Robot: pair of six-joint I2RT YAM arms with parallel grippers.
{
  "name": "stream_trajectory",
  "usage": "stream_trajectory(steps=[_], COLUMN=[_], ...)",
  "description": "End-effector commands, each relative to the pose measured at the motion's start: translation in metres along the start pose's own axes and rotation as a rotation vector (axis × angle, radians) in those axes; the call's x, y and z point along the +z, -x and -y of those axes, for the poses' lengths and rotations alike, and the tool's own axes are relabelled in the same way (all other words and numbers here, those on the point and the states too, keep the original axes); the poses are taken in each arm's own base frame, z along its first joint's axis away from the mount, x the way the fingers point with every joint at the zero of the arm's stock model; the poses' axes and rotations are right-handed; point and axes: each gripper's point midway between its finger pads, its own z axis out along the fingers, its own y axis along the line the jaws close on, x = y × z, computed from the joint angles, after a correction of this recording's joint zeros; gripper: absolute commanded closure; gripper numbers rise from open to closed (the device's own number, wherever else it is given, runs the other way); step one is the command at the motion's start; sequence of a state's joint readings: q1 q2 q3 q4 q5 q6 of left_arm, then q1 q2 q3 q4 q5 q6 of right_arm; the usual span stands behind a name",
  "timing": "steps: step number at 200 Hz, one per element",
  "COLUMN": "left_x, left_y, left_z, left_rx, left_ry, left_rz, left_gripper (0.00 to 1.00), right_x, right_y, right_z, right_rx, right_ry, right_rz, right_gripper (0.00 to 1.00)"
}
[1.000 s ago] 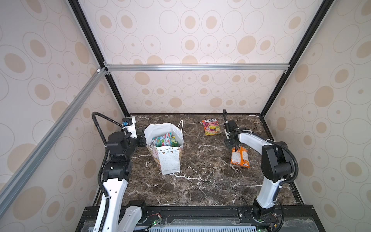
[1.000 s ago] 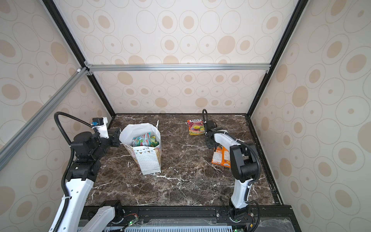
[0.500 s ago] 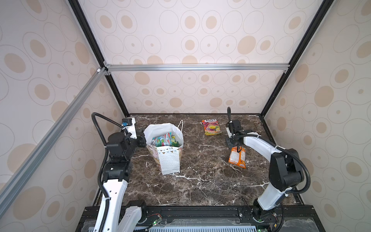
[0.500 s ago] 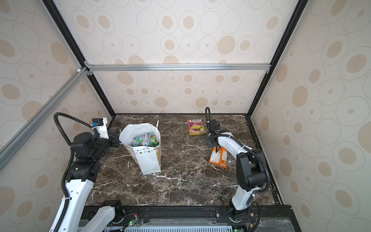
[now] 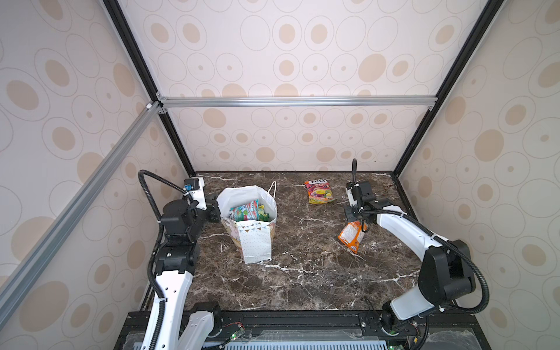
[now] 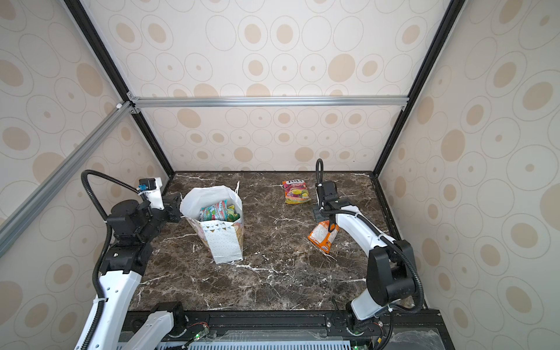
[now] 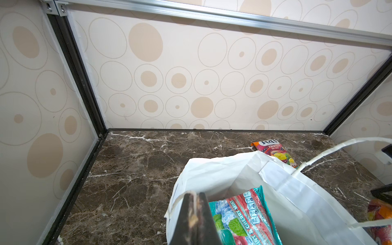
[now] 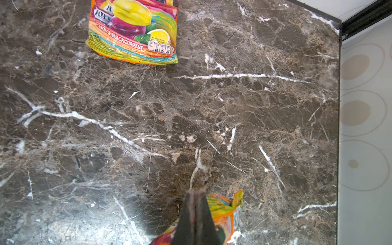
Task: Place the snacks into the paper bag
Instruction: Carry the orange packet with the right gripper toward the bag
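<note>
Lifted off the desk (image 5: 303, 272) since a second ago, when it lay flat near the right edge, the orange pouch (image 5: 351, 238) now hangs tilted from the right claw (image 5: 361, 223), clenched on its top corner. The right arm rises from the front right corner, elbow high, forearm reaching toward the back, claw pointing down.

Near the left edge, toward the back, stands the white paper bag (image 5: 256, 242), mouth open. A teal pouch (image 5: 245, 212) and other snacks sit inside. One white cord handle (image 5: 272, 189) sticks up at the rim, on the side facing the right arm.

The left claw (image 7: 194, 198) grips the bag's other cord handle on the side toward the left edge. Its arm climbs from the front left corner and bends level toward the bag.

A fruit pouch (image 5: 319, 191) lies flat near the back edge, right of middle, well apart from the bag.
</note>
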State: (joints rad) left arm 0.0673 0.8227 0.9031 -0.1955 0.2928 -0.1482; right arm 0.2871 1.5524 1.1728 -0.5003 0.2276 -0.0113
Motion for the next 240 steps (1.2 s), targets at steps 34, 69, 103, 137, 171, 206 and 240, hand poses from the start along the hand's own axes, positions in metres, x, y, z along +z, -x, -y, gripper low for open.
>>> stream_trajectory(steps=[34, 69, 103, 137, 171, 206, 240], left_x=[-0.006, -0.006, -0.008, -0.009, -0.011, -0.01, -0.009], left_y=[0.011, 0.012, 0.014, 0.016, 0.016, 0.016, 0.015], left_z=[0.001, 0.002, 0.001, 0.004, 0.003, 0.005, 0.003], left_rx=[0.021, 0.019, 0.018, 0.02, 0.021, 0.019, 0.018], left_ry=[-0.002, -0.004, 0.001, -0.009, -0.005, -0.017, -0.006], left_rz=[0.045, 0.048, 0.054, 0.062, 0.066, 0.067, 0.059], left_gripper=[1.0, 1.0, 1.0, 1.0, 1.0, 1.0, 1.0], right_x=[-0.042, -0.072, -0.096, -0.122, -0.142, -0.164, -0.19], right_y=[0.025, 0.037, 0.046, 0.055, 0.064, 0.075, 0.09], right_z=[-0.007, -0.012, -0.02, -0.027, -0.035, -0.042, -0.052], right_rx=[0.036, 0.055, 0.067, 0.067, 0.077, 0.059, 0.042], right_ry=[0.059, 0.121, 0.191, 0.26, 0.324, 0.364, 0.423], right_rz=[0.149, 0.232, 0.305, 0.355, 0.406, 0.441, 0.494], right_gripper=[1.0, 1.0, 1.0, 1.0, 1.0, 1.0, 1.0])
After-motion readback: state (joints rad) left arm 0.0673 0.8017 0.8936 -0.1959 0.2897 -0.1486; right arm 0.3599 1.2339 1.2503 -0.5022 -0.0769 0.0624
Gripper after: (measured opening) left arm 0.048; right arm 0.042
